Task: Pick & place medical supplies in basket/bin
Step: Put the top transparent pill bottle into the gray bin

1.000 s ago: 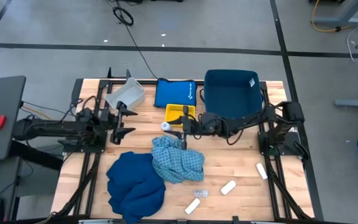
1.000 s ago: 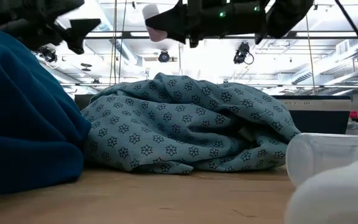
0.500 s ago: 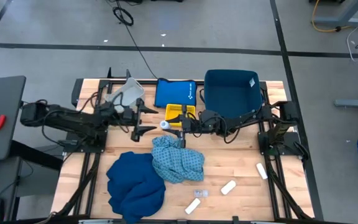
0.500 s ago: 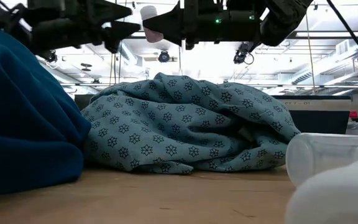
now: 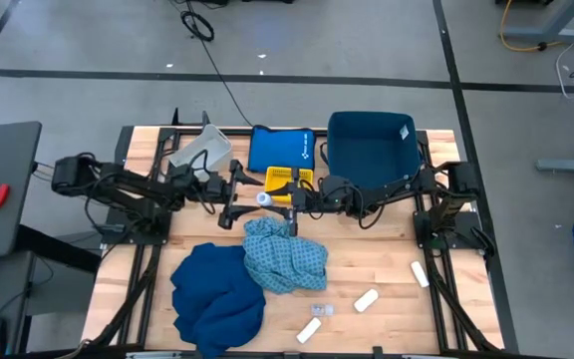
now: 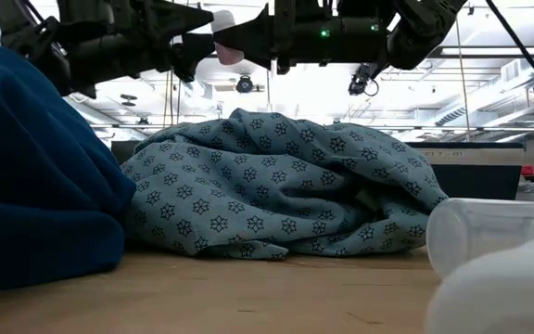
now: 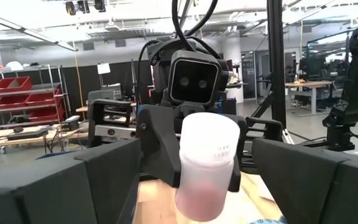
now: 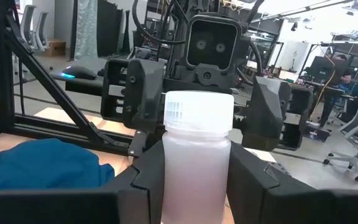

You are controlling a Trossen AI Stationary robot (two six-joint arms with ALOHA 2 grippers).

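Your right gripper [image 5: 275,200] gripped a white bottle [image 5: 264,201] above the patterned cloth [image 5: 284,254]; your left gripper [image 5: 242,199] faced it, fingers spread.

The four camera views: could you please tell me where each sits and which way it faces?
High: overhead, straight down; both arms, the bottle between.
Low: tabletop level, facing the patterned cloth; arms overhead.
Left wrist: faces the right gripper gripping the bottle.
Right wrist: faces the open left gripper.
Every view shows the bottle.
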